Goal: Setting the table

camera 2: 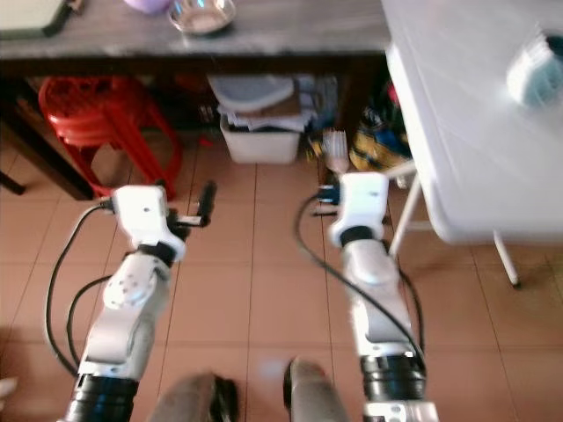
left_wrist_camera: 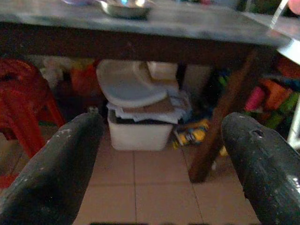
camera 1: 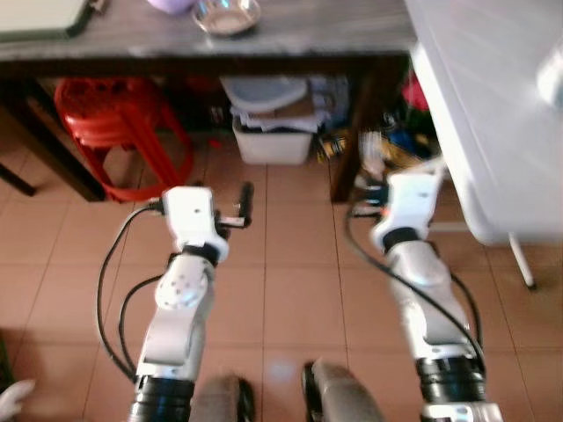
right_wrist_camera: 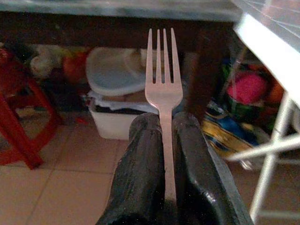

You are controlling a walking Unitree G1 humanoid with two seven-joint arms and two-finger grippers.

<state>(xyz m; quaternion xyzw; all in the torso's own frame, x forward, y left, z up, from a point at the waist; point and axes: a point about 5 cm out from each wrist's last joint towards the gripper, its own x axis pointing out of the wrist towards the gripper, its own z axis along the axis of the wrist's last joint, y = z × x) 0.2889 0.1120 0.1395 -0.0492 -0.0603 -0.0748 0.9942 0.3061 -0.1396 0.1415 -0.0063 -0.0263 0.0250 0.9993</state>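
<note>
My right gripper (right_wrist_camera: 161, 123) is shut on the handle of a pale metal fork (right_wrist_camera: 161, 89), whose tines point forward toward the dark table. The same fork (camera 2: 335, 151) shows ahead of my right wrist, high over the tiled floor beside the white table (camera 2: 457, 114). A little further left, my left gripper (left_wrist_camera: 161, 126) is held out over the floor, open, with nothing between its wide-set fingers (left_wrist_camera: 61, 159). A steel bowl (camera 1: 227, 15) sits on the grey-topped dark wooden table (camera 1: 290, 35) ahead.
Under the dark table are a red plastic stool (camera 1: 114, 123) and a white bin (camera 1: 273, 141) with lids piled on it. Colourful clutter (right_wrist_camera: 248, 89) lies by the table leg (left_wrist_camera: 220, 126). A pale round object (camera 2: 535, 66) rests on the white table.
</note>
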